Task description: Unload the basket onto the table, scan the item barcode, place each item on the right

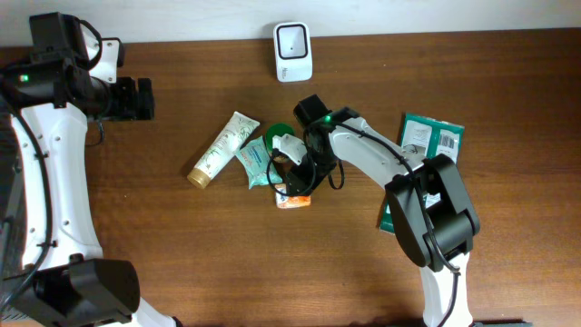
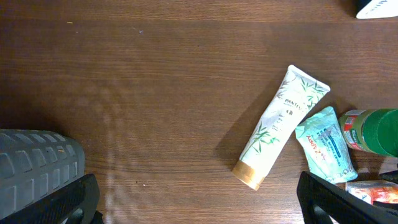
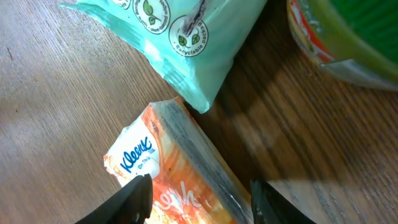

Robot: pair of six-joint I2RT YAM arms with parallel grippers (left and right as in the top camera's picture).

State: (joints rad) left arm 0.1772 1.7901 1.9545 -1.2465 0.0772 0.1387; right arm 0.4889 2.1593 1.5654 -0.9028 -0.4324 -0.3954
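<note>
While left gripper (image 2: 199, 205) is idling spread wide, right gripper (image 3: 199, 200) is straddling Kleenex pack (image 3: 163, 155), can't tell if pinching.

Three views on one wooden table (image 1: 182, 263)
Overhead looks straight down at everything. Left wrist looks down from farther left. Right wrist sits close above the Kleenex pack (image 3: 161, 168) and teal wipes pack (image 3: 180, 43), which all three views share.

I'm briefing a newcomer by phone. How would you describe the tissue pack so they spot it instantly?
On the wooden table, find the cluster in front of the white scanner. The tissue pack lies at its near edge, under the right gripper. It alone is orange, marked Kleenex; its neighbours are a teal pouch and a green-capped container.
</note>
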